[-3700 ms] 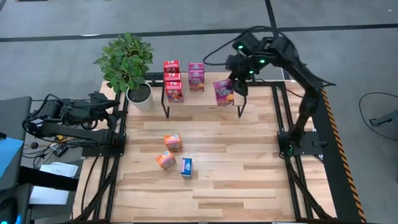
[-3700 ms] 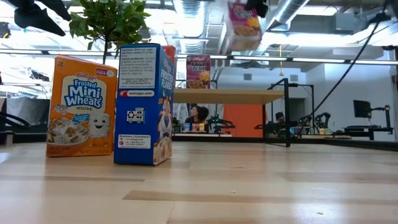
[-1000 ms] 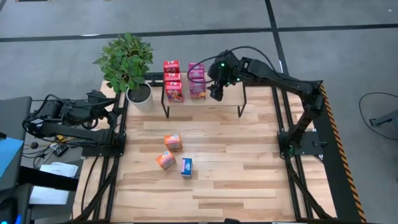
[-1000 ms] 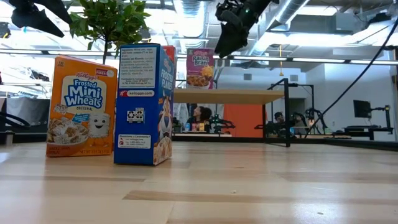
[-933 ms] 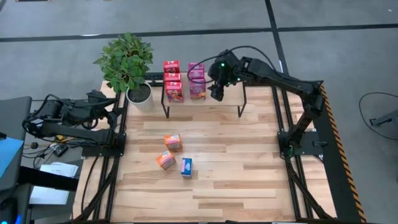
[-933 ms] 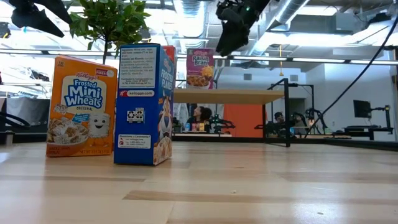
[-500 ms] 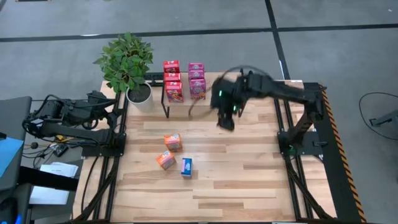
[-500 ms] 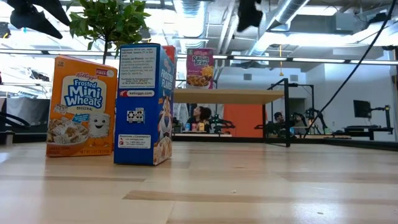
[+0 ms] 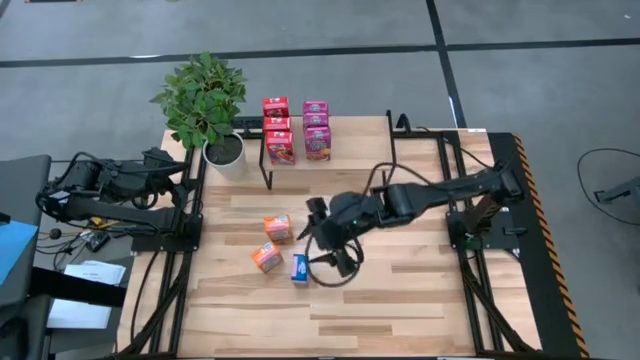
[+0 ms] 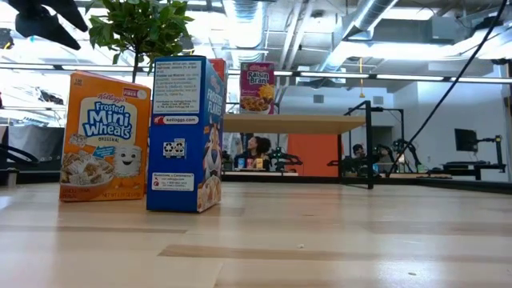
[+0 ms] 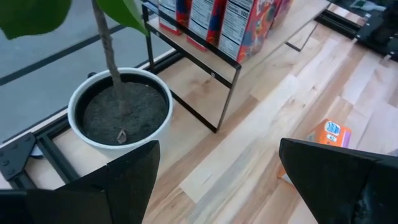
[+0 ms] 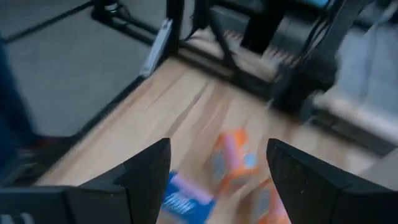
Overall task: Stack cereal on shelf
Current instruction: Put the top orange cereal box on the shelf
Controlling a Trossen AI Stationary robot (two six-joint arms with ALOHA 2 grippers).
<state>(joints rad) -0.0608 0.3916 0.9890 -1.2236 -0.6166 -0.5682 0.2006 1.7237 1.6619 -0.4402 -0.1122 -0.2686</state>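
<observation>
The light-wood shelf stands at the table's far side with red cereal boxes and magenta ones upright on it. Two orange boxes and a blue box stand on the table. In the low view, the orange box and the blue box are close, with a magenta box on the shelf behind. My right gripper is open and empty, just right of the loose boxes, which blur in its wrist view. My left gripper is open and waits at the table's left edge.
A potted plant in a white pot stands left of the shelf, close to my left gripper. The shelf's right half and the table's near and right parts are bare wood. People sit in the room far behind the table.
My right gripper has left the shelf, beside the magenta boxes. It has swung down toward the table's near edge and left, and is now by the loose orange and blue boxes. It has dropped out of the low view's top. The magenta box it held now stands on the shelf at the front of the magenta ones; the other boxes have not moved.
</observation>
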